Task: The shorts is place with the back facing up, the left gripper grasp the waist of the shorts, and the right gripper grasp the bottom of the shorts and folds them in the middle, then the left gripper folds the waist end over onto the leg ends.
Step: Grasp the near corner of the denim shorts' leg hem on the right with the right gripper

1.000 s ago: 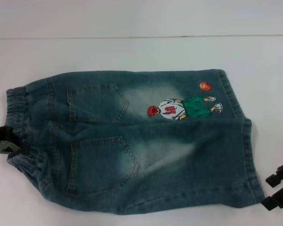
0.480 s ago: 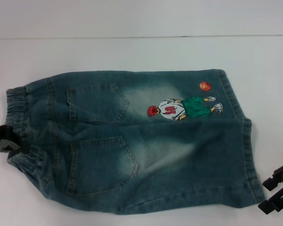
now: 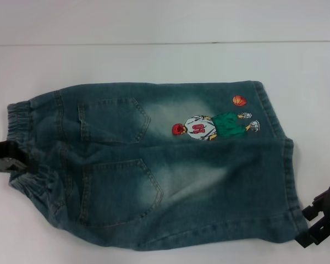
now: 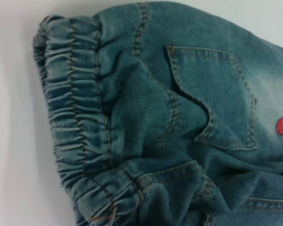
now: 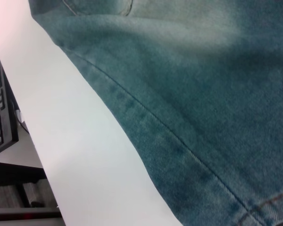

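Note:
The denim shorts lie flat on the white table, back pockets up, with a cartoon basketball-player patch on the far leg. The elastic waist is at the left and the leg hems at the right. My left gripper sits at the waist's edge, shut on the bunched waistband, which is puckered around it. My right gripper stands open at the near hem corner, its black fingers just off the cloth. The right wrist view shows the shorts' near edge from close up.
The white table extends beyond the shorts on all sides. The right wrist view shows the table's near edge, with a black keyboard below it.
My left gripper has shifted slightly up at the waist, and the waistband beside it has bunched more. My right gripper has moved down and left, closer to the near hem corner.

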Robot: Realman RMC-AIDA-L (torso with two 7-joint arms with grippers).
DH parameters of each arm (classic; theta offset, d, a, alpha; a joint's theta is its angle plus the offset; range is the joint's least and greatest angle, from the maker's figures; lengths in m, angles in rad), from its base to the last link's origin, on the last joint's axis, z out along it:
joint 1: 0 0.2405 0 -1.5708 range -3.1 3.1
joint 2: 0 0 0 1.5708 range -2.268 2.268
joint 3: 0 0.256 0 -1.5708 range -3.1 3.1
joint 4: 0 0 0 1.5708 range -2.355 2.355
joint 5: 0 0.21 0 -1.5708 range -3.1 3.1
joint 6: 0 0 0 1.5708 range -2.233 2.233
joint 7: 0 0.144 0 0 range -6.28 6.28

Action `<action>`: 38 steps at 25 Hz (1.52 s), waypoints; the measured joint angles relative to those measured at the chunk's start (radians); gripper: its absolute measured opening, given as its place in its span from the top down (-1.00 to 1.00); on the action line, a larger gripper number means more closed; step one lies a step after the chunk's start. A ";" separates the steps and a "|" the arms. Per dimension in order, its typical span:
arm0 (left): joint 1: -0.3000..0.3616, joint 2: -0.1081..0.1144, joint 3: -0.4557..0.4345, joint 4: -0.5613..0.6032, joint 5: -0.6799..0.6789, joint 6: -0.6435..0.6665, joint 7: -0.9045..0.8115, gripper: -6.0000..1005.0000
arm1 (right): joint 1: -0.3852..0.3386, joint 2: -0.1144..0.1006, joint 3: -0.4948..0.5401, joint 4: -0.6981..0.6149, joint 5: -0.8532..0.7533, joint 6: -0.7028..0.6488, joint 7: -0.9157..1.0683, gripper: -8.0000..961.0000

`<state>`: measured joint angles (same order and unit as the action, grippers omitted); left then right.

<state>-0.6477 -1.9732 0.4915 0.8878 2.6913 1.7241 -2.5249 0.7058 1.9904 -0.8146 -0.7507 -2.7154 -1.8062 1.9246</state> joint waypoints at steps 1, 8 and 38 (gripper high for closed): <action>0.000 0.000 0.001 0.000 -0.001 0.000 0.000 0.87 | 0.001 0.001 0.001 0.000 0.001 -0.001 -0.003 -0.89; -0.001 0.000 0.002 -0.001 -0.002 0.000 0.000 0.86 | 0.006 0.004 0.007 0.001 0.021 0.001 -0.011 -0.89; -0.008 -0.002 -0.002 -0.008 -0.023 0.002 0.001 0.83 | 0.000 0.006 0.019 0.006 0.051 0.040 -0.021 0.89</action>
<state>-0.6559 -1.9750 0.4894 0.8799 2.6680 1.7260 -2.5241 0.7053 1.9966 -0.7961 -0.7450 -2.6639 -1.7663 1.9035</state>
